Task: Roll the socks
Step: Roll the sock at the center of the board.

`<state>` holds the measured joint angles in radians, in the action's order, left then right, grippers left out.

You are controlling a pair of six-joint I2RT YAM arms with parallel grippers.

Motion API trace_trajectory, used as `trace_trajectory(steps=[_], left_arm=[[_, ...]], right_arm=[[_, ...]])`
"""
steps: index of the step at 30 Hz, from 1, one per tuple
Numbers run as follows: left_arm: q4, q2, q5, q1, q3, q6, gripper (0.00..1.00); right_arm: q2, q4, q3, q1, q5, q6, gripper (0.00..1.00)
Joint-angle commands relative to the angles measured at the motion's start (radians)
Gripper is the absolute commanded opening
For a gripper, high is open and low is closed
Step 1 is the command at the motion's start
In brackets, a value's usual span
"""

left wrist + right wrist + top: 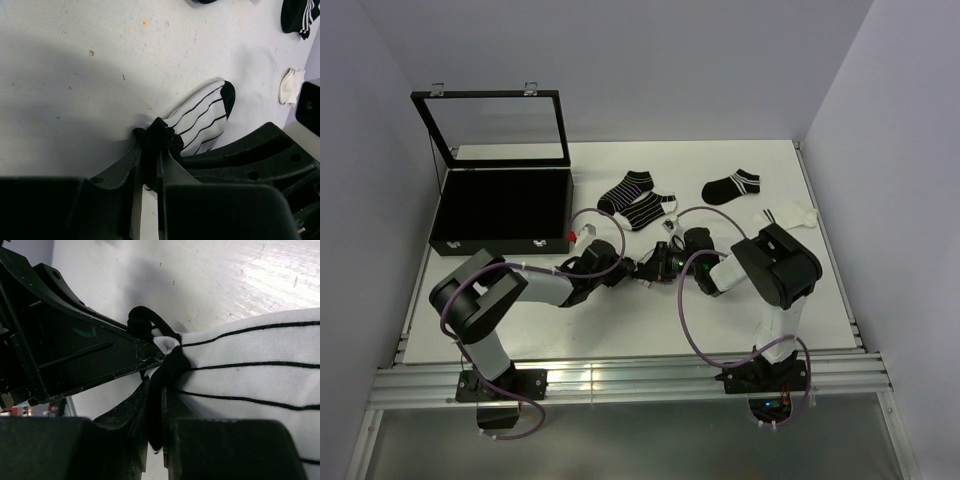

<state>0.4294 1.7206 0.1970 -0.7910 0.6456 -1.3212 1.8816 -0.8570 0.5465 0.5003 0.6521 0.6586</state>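
Black case sits open on the left. Mid-table, the left gripper is pinched tight on the black cuff of a white striped sock. The right gripper is clamped on that same cuff. A black sock lies further back right.

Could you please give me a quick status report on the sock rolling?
Left gripper shut on white striped sock, at a black end. Right gripper shut on same sock. Other socks flat beyond, clear of both arms.
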Motion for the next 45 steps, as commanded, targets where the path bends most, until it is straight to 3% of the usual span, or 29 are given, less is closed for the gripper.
trace_trajectory(steps=[1, 7, 10, 16, 26, 38, 45], left_arm=[[-0.201, 0.048, 0.035, -0.002, 0.014, 0.023, 0.0], [-0.262, 0.043, 0.044, -0.004, 0.058, 0.062, 0.0], [-0.311, 0.039, 0.051, -0.004, 0.086, 0.083, 0.0], [-0.408, 0.036, 0.047, -0.005, 0.144, 0.122, 0.0], [-0.495, 0.022, 0.041, -0.007, 0.183, 0.143, 0.0], [-0.494, 0.008, 0.025, -0.008, 0.178, 0.143, 0.0], [-0.495, 0.014, 0.019, -0.008, 0.18, 0.146, 0.0]], right_arm=[[-0.058, 0.205, -0.002, 0.014, -0.104, -0.12, 0.17], [-0.266, 0.358, -0.02, 0.079, -0.331, -0.223, 0.37], [-0.405, 0.394, -0.042, 0.13, -0.473, -0.266, 0.41], [-0.518, 0.377, -0.083, 0.23, -0.64, -0.365, 0.38], [-0.454, 0.259, -0.089, 0.368, -0.769, -0.465, 0.36], [-0.328, 0.222, -0.051, 0.4, -0.824, -0.482, 0.47], [-0.387, 0.222, -0.057, 0.405, -0.83, -0.488, 0.49]])
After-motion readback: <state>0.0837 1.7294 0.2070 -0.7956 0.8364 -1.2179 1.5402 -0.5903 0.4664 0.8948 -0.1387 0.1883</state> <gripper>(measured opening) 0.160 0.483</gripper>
